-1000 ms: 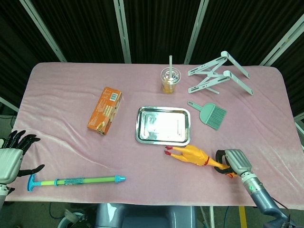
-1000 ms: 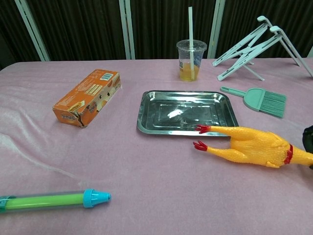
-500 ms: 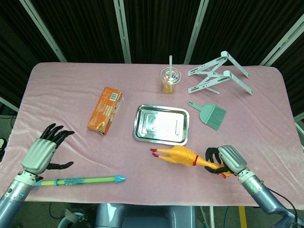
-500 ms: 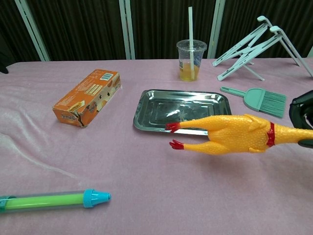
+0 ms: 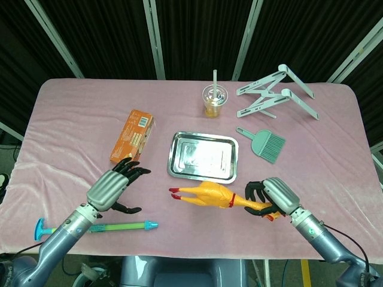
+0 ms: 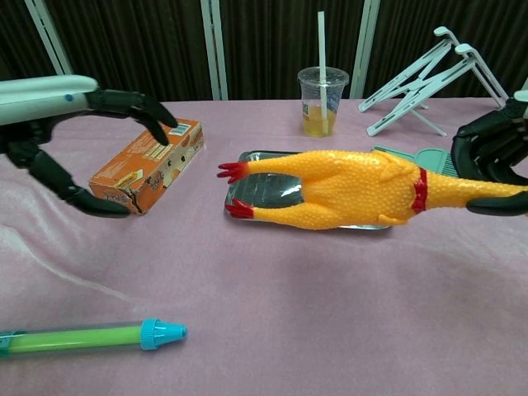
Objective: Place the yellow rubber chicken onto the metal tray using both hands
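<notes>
Yellow rubber chicken [image 5: 206, 195] in right hand [image 5: 272, 197]

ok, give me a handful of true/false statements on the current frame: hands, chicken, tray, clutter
1. The right hand grips the rubber chicken at its head end. True.
2. The left hand holds the chicken's feet. False: it is open, fingers spread, apart from the chicken.
3. The chicken lies inside the metal tray. False: it is held in the air on the near side of the tray.
4. The cup with a straw stands beyond the tray. True.
5. The orange box sits right of the tray. False: it lies to the tray's left.
6. The green and blue water squirter lies near the front table edge. True.
</notes>
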Motion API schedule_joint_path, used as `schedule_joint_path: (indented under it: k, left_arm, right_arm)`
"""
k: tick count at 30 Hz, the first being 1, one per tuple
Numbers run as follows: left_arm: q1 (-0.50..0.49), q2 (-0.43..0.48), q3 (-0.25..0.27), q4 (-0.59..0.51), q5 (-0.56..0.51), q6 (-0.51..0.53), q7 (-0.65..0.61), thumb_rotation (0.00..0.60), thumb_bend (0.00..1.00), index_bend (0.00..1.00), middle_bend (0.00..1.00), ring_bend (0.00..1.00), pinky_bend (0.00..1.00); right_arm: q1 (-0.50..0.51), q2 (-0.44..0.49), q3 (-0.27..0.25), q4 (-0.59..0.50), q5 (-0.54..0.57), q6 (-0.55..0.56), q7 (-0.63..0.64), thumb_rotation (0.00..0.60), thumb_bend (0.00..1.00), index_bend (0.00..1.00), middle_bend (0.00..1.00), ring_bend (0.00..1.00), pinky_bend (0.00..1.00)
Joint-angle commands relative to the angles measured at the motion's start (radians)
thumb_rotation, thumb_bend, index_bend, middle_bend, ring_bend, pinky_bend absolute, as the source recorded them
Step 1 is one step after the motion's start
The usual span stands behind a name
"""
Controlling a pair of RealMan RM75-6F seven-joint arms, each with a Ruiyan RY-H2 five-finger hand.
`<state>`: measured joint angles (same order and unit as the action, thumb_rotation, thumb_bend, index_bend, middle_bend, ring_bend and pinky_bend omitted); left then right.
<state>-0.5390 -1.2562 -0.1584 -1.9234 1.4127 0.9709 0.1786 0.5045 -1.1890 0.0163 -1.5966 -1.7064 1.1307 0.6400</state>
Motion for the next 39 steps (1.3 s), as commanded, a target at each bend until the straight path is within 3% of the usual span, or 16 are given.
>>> schedule_joint_path:
  k: [1, 9, 15, 27, 33, 35, 39]
  left_arm:
    - [-0.079, -0.09, -0.054, -0.001, -0.118, -0.052, 0.087, 0.6, 0.04, 0.17, 0.21, 0.09, 0.01]
    - [-0.189, -0.129, -0.101, -0.04, -0.311, -0.106, 0.182, 0.6, 0.05, 0.18, 0.2, 0.09, 0.01]
    - [-0.252, -0.126, -0.123, -0.078, -0.435, -0.149, 0.17, 0.6, 0.05, 0.17, 0.2, 0.09, 0.02]
    - [-0.313, -0.128, -0.08, -0.077, -0.498, -0.126, 0.203, 0.6, 0.07, 0.18, 0.21, 0.09, 0.03]
    - [-0.323, -0.135, -0.065, -0.073, -0.503, -0.108, 0.19, 0.6, 0.15, 0.23, 0.27, 0.17, 0.11]
    - [-0.324, -0.144, -0.058, -0.068, -0.499, -0.097, 0.186, 0.6, 0.24, 0.29, 0.33, 0.23, 0.17]
    - [-0.32, -0.171, -0.058, -0.059, -0.477, -0.067, 0.164, 0.6, 0.44, 0.48, 0.55, 0.42, 0.41]
  right_arm:
    - [0.011, 0.0, 0.003, -0.016, -0.005, 0.0, 0.005, 0.6, 0.41, 0.94, 0.76, 0.75, 0.8]
    - [0.026, -0.02, -0.001, -0.043, -0.005, 0.003, -0.02, 0.6, 0.41, 0.94, 0.76, 0.75, 0.8]
    - [0.042, -0.048, -0.005, -0.05, 0.001, -0.015, -0.046, 0.6, 0.41, 0.94, 0.76, 0.75, 0.8]
    - [0.076, -0.101, 0.008, -0.067, 0.019, -0.032, -0.073, 0.6, 0.42, 0.94, 0.76, 0.76, 0.8]
    - [0.088, -0.109, 0.012, -0.076, 0.026, -0.035, -0.082, 0.6, 0.42, 0.94, 0.76, 0.76, 0.8]
    - [0.093, -0.112, 0.013, -0.082, 0.024, -0.034, -0.081, 0.6, 0.42, 0.94, 0.76, 0.76, 0.8]
    - [0.102, -0.117, 0.013, -0.09, 0.02, -0.037, -0.089, 0.6, 0.42, 0.94, 0.76, 0.76, 0.81]
